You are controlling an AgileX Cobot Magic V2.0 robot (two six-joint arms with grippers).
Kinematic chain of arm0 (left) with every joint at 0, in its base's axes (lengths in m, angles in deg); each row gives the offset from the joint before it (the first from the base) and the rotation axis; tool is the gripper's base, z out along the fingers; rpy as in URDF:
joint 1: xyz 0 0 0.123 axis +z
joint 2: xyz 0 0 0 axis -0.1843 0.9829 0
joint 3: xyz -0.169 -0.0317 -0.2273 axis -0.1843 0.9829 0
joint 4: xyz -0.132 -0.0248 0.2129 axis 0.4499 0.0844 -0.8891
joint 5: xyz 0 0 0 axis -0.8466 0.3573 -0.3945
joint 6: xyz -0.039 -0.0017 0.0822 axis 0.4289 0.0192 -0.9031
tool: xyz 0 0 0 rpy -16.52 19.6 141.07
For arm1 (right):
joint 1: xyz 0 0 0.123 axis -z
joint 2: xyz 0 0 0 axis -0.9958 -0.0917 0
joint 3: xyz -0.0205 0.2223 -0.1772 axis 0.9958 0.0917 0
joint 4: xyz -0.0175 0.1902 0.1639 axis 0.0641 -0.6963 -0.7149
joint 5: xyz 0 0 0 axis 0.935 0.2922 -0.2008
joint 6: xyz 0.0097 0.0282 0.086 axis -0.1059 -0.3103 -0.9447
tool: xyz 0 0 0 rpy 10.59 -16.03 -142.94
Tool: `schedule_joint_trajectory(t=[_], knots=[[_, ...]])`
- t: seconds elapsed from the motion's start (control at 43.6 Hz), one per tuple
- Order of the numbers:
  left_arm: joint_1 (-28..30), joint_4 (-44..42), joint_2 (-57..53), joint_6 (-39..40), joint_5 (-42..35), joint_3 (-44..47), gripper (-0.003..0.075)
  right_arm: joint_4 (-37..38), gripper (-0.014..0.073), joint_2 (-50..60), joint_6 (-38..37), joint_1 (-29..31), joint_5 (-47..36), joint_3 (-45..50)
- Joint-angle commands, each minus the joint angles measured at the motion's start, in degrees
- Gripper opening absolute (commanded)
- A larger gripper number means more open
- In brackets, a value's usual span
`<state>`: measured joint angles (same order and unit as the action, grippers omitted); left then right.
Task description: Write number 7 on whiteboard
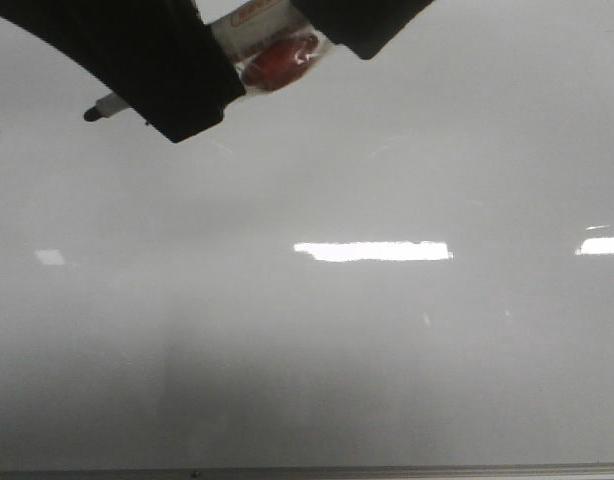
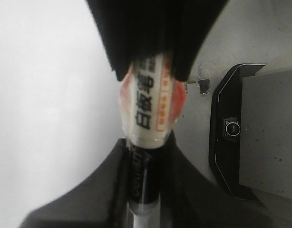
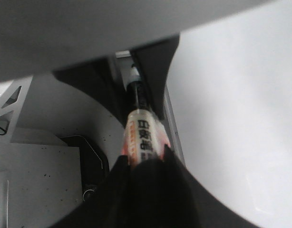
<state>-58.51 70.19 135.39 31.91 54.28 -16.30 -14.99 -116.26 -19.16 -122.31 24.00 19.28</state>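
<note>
Pale grey-white and glossy, spreading across nearly all of the front view as the whiteboard (image 1: 307, 380). Standing upright ahead of the robot, and ending at the bottom in a thin metal edge (image 1: 387, 470). Catching the lights as bright patches of glare: a long one (image 1: 372, 251) near the middle, a shorter one (image 1: 602, 245) at the right border, a faint one (image 1: 50, 257) on the left.

Hanging in front of the board's top strip, left of centre, as two black shapes: the left gripper (image 2: 143, 194) and the right gripper (image 3: 145, 183). Pinching one marker (image 1: 277, 55) between them, each at its own end. Clamping the black section of the barrel with the left pair of fingers, as the left wrist view is showing. Squeezing the white, orange-trimmed label section with the right pair, as the right wrist view is showing. Facing each other along the barrel, close together, with only the labelled part lying bare between.

Slanting down to the left in the front view, and poking a small dark tip (image 1: 92, 114) out past the left gripper. Being held near the board; touching it or not, cannot tell.

Showing beside the arms in the left wrist view, a dark-framed grey panel (image 2: 260, 137).
</note>
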Motion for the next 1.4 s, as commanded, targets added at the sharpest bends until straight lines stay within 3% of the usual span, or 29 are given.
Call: schedule_joint_trajectory(t=[0.0, 0.184, 0.252, 0.39, 0.528, 0.665, 0.803, 1.055, 1.377], knots=[[-0.3, 1.2, -1.4, 1.3, -2.9, -1.9, 0.0020, -2.2, -0.0014, 1.0, 0.1, 0.0, -1.6, -2.1], [-0.3, -1.4, -1.7, 1.9, -3.1, -1.9, 0.0330, -2.0, -0.0055, 1.0, 0.1, 0.0, -1.3, -2.1], [0.2, -6.4, -3.3, 7.8, -3.4, -1.9, 0.0394, 0.3, -0.0057, 1.3, -0.3, 0.1, -1.0, -2.1], [3.1, -8.2, -9.5, 12.5, -3.3, -1.7, 0.0399, 9.6, -0.0057, 4.6, -8.8, 1.2, -0.5, -2.1], [8.9, -3.8, -17.3, 13.0, -4.3, 1.6, 0.0399, 19.7, -0.0057, 8.5, -24.4, 4.9, 2.2, -2.0], [16.6, -0.8, -23.8, 16.7, -9.1, 8.2, 0.0399, 20.5, -0.0057, 12.0, -35.1, 12.9, 0.1, 2.0], [22.6, 4.1, -27.5, 17.3, -12.1, 13.9, 0.0399, 14.7, -0.0057, 14.2, -35.8, 16.9, -7.3, 8.9], [24.2, 5.8, -28.5, 17.3, -13.2, 16.1, 0.0399, 12.5, -0.0057, 10.8, -30.4, 13.0, -22.7, 10.9], [24.2, 5.8, -28.5, 17.1, -13.3, 16.1, 0.0399, 9.6, -0.0057, -1.3, -31.0, 12.7, -25.2, 1.3]])
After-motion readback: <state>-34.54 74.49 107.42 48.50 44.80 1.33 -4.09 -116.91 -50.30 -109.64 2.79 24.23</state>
